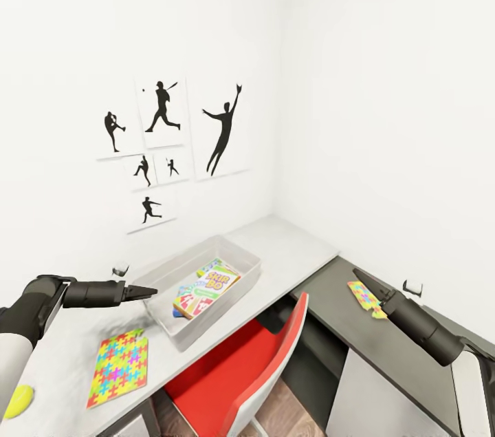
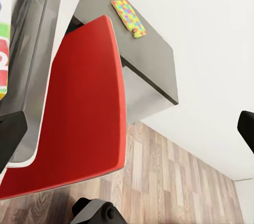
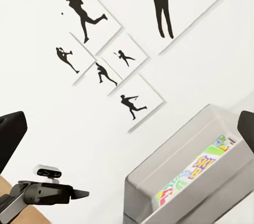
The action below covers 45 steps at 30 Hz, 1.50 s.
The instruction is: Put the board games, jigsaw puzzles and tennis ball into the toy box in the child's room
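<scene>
Lying just beyond the right gripper point(image 1: 357, 274): a jigsaw puzzle point(image 1: 366, 299)

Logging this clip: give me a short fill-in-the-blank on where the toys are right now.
1. The SKIP-BO game lies inside the ____.
2. One jigsaw puzzle lies flat on the table, near the left end effector; the chair beside it is ____.
3. Pictures on the wall show black ____ players.

Missing: toy box; red; baseball

1. The tennis ball point(image 1: 16, 401) was cut off by the head view's left edge.
2. The SKIP-BO game point(image 1: 206, 291) covered the other game boxes in the toy box point(image 1: 242, 281); their covers were unreadable.
3. The right gripper point(image 1: 357, 274) overlapped one jigsaw puzzle point(image 1: 366, 299).
</scene>
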Motion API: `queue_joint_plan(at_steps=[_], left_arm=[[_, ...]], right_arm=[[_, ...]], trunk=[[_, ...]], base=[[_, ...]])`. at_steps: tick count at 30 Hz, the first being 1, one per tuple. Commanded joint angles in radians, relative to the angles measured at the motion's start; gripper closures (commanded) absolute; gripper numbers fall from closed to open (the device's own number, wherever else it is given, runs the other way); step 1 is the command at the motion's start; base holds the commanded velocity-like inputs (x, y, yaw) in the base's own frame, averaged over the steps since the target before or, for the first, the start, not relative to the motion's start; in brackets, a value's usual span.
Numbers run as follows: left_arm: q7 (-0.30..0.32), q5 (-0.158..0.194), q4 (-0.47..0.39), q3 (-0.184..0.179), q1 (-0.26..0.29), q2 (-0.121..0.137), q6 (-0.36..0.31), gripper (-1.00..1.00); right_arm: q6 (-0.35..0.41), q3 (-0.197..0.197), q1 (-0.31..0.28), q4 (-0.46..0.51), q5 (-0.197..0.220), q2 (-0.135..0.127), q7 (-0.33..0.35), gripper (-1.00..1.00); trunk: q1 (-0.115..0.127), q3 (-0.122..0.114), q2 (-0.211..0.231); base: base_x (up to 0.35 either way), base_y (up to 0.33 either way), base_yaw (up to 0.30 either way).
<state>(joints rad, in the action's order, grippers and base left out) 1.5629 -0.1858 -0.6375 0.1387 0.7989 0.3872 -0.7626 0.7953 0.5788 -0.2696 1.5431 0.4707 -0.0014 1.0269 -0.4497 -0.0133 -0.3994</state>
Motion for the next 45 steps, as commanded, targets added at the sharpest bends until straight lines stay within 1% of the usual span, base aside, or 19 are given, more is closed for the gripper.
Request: queue_joint_plan(at_steps=[1, 26, 35, 38, 39, 42, 45], left_arm=[[0.008, -0.011, -0.001, 0.004, 0.000, -0.001, -0.011, -1.00], [0.008, -0.011, -0.001, 0.004, 0.000, -0.002, -0.012, -1.00], [0.008, -0.010, -0.001, 0.005, 0.000, -0.002, -0.013, -1.00], [0.008, -0.007, -0.001, 0.021, 0.000, 0.001, -0.022, -1.00], [0.008, -0.007, -0.001, 0.035, 0.000, 0.001, -0.025, -1.00], [0.008, -0.005, -0.002, 0.063, 0.000, 0.001, -0.027, -1.00], [0.008, -0.004, -0.002, 0.074, 0.000, 0.002, -0.027, -1.00]], right_arm=[[0.005, 0.001, 0.000, -0.001, 0.003, 0.000, 0.002, -1.00], [0.006, 0.001, 0.000, 0.002, 0.003, 0.003, 0.001, -1.00], [0.007, 0.002, 0.000, 0.006, 0.003, 0.001, -0.001, -1.00], [0.008, 0.003, 0.000, 0.006, 0.003, -0.001, -0.002, -1.00], [0.008, 0.004, 0.000, 0.006, 0.003, -0.001, -0.002, -1.00], [0.008, 0.004, 0.000, 0.005, 0.003, -0.002, -0.004, -1.00], [0.008, 0.004, 0.000, 0.003, 0.003, -0.002, -0.005, -1.00]], trunk=[[0.000, 0.000, -0.001], [0.000, 0.000, -0.001], [0.000, 0.000, -0.001], [0.000, 0.000, -0.001], [0.000, 0.000, -0.001], [0.000, 0.000, -0.001], [0.000, 0.000, -0.001]], base=[[-0.037, 0.000, 0.003], [-0.004, 0.000, 0.001], [0.000, 0.000, 0.210], [-0.005, 0.000, 0.283], [-0.097, 0.000, 0.287], [-0.093, 0.000, 0.288], [-0.038, 0.000, 0.289]])
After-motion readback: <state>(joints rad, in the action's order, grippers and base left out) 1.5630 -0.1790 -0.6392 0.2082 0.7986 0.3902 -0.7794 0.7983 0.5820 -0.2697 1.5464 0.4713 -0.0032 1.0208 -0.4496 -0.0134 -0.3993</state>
